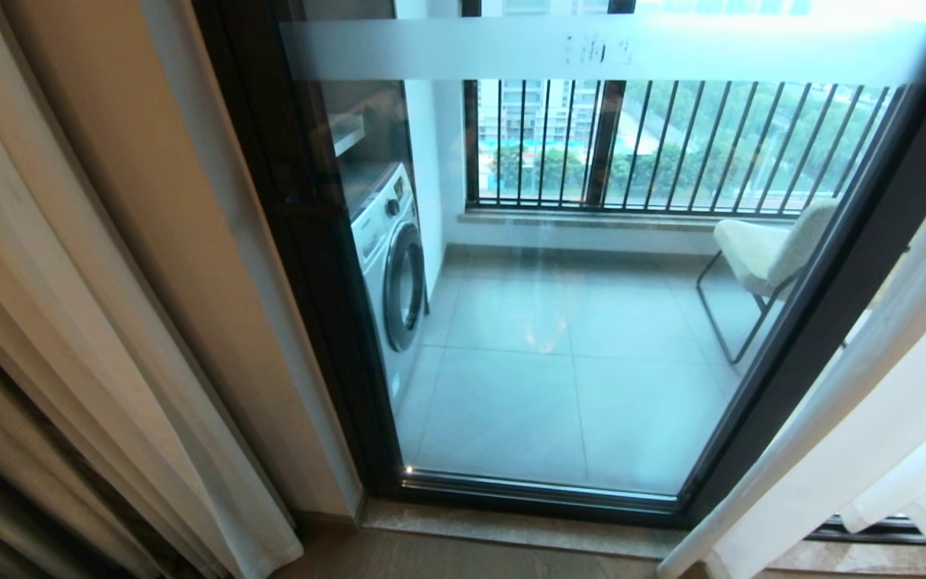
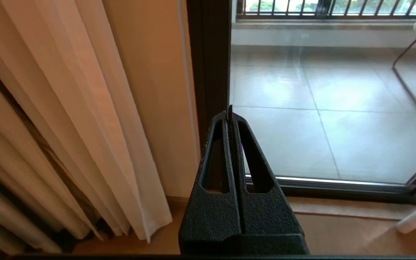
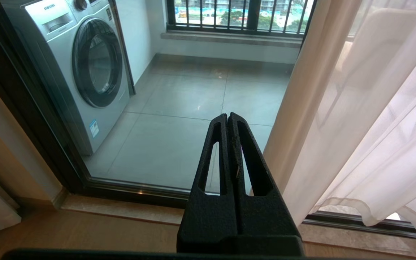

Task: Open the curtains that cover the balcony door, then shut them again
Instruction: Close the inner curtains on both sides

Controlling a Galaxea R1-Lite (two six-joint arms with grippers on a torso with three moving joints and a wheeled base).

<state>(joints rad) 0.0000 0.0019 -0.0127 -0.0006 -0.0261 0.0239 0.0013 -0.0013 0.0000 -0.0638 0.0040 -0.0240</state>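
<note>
The balcony door (image 1: 575, 322) is a glass panel in a black frame, with a frosted band across its top, and it stands uncovered in the middle. The sheer white curtains are drawn to both sides: one panel (image 1: 222, 482) hangs at the left by the wall, the other (image 1: 873, 418) at the right. Neither arm shows in the head view. My left gripper (image 2: 229, 115) is shut and empty, pointing at the door frame, with the left curtain (image 2: 135, 173) off to its side. My right gripper (image 3: 228, 116) is shut and empty, close beside the right curtain (image 3: 356, 126) and apart from it.
Thick beige drapes (image 1: 13, 362) hang at the far left. Behind the glass are a washing machine (image 1: 391, 257), a white chair (image 1: 768, 249) and a black bar railing (image 1: 672, 145). A stone sill (image 1: 511, 527) runs along the foot of the door.
</note>
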